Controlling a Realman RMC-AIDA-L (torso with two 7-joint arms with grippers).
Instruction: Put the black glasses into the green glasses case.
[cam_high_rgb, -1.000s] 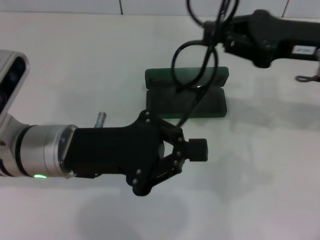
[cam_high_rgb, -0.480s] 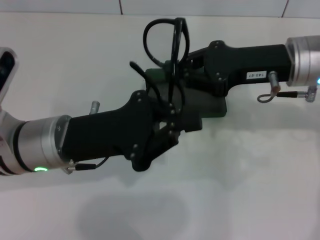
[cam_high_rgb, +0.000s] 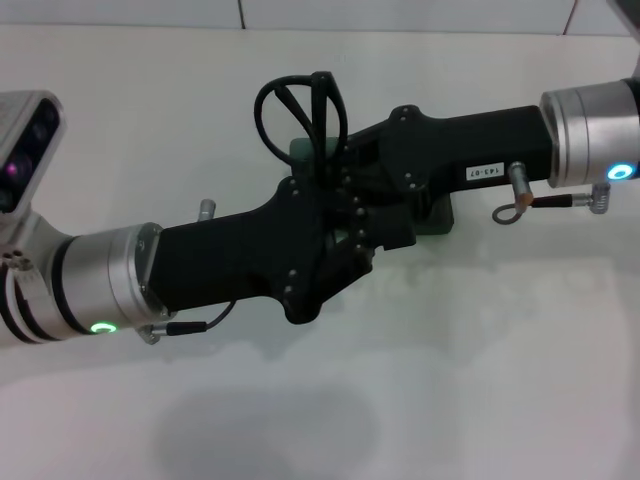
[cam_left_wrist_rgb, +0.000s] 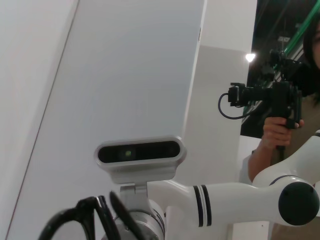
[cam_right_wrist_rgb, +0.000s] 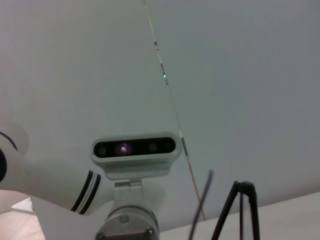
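Observation:
The black glasses (cam_high_rgb: 322, 95) stand on edge in the air above the far left end of the green glasses case (cam_high_rgb: 441, 214). My right gripper (cam_high_rgb: 347, 156) reaches in from the right and is shut on their lower part. My left gripper (cam_high_rgb: 343, 215) comes from the left and presses in right under the right one, its tip lost in the black mass. Both grippers cover most of the case; only a far-left corner and a near-right corner show. The glasses also show as thin black loops (cam_left_wrist_rgb: 82, 220) in the left wrist view and as thin black rods (cam_right_wrist_rgb: 241, 207) in the right wrist view.
White table (cam_high_rgb: 480, 360) all round, with a tiled wall behind it. Both wrist cameras look across at each other. A person holding a camera (cam_left_wrist_rgb: 280, 107) stands off to one side.
The right gripper has carried the glasses left, lower and over the case's left end. The left gripper has moved forward to meet it above the case.

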